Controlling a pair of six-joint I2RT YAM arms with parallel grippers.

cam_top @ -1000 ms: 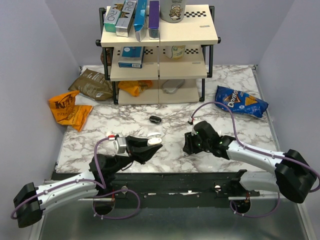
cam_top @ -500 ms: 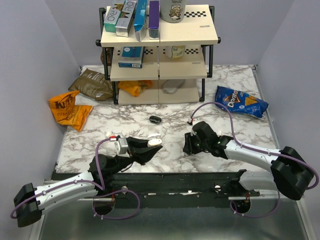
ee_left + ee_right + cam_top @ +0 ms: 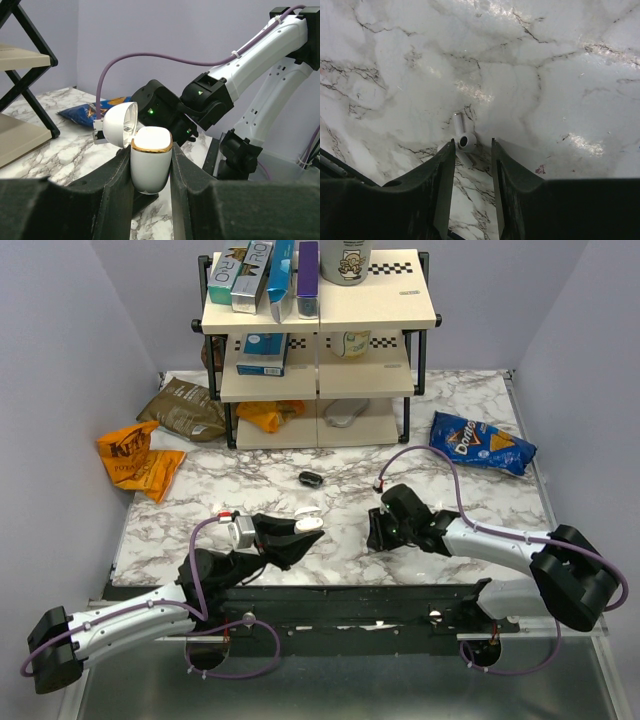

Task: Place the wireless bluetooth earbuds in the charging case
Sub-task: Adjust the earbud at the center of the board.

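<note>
The left gripper was clenched on the white charging case, one dark finger pressed to each side of its body. The case stood upright between them, lifted off the marble table near that arm's side of the front edge. Its gold-rimmed mouth faced up and its rounded lid was hinged back toward the left of the wrist view. Whether anything sat inside could not be told from that angle. Across the table, the right gripper pointed down at the marble with its jaws parted, not clamped on anything. One white earbud lay flat on the stone right at the fingertips, its stem pointing away from the gripper. Its rounded head (with a dark opening showing) sat just inside the gap, close against the finger on the left of that wrist view. Bare marble showed between the bud and the other finger. In the overhead view the two grippers were near each other, the right one just to the right of the held case. A small black oval object lay farther back on the table, in front of the shelf rack. A blue Doritos bag lay at the right.
</note>
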